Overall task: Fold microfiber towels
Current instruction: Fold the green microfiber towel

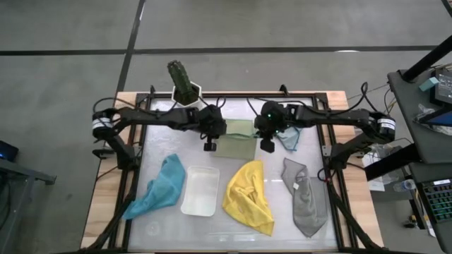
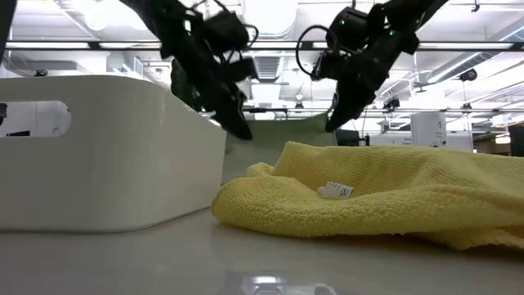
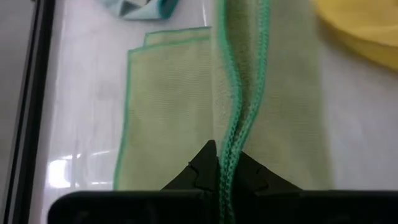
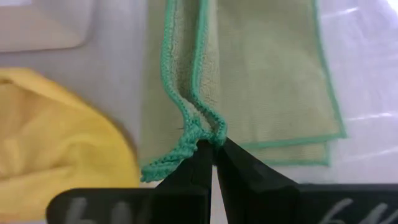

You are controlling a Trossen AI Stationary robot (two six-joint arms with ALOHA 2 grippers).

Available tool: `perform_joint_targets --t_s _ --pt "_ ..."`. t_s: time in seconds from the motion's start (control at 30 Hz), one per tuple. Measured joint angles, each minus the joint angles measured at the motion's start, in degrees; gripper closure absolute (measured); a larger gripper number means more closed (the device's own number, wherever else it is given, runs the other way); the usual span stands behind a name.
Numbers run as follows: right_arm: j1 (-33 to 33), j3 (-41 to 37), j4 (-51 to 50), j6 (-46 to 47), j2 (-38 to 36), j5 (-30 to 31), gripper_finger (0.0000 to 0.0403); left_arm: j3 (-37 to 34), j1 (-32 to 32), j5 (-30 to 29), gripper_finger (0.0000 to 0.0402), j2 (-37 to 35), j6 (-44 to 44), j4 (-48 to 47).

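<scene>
The pale green towel (image 1: 237, 138) lies at the table's far middle, between my two grippers, and it also shows in the low view (image 2: 288, 123). My left gripper (image 1: 210, 146) is shut on its left end and my right gripper (image 1: 267, 146) on its right end. The teal towel (image 1: 161, 187), the yellow towel (image 1: 248, 196) and the grey towel (image 1: 304, 197) lie crumpled along the near side. The light blue towel (image 1: 288, 137) lies under my right arm. My left gripper (image 3: 225, 163) pinches two green-hemmed edges (image 3: 231, 146) of the pale green towel between its fingers, coming from above. The held edges are raised; the towel's other part (image 3: 168, 106) lies flat on the table. My right gripper (image 4: 212, 149) pinches the bunched hemmed edges (image 4: 204, 129) at the towel's other end between its fingertips, coming from above. The held edge is raised, and the doubled part (image 4: 273, 87) beyond it lies flat on the table.
A white rectangular tray (image 1: 200, 190) stands between the teal and yellow towels, and it fills the left of the low view (image 2: 98, 156). A green plant in a white pot (image 1: 185, 83) stands at the table's far edge. Dark frame bars run along the table's left and right sides.
</scene>
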Motion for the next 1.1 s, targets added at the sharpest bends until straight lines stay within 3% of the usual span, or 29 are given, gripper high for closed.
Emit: perform_joint_targets --t_s 0.27,0.6,0.93,1.1 --pt "-4.16 -1.45 3.53 -0.38 2.12 1.45 0.0394 0.17 3.5 -0.45 0.0401 2.29 0.1 3.04" --pt "-6.89 0.61 5.47 -3.17 10.01 4.09 0.0394 -0.98 4.63 -0.81 0.0401 2.37 0.06 6.91" --pt "-6.98 5.07 1.11 -2.95 14.27 4.54 0.0394 -4.36 4.83 -3.35 0.0402 2.37 -0.18 13.5" --pt "-6.98 6.37 -0.64 -2.13 13.97 8.45 0.0394 -5.57 4.89 -3.35 0.0402 2.37 -0.25 15.14"
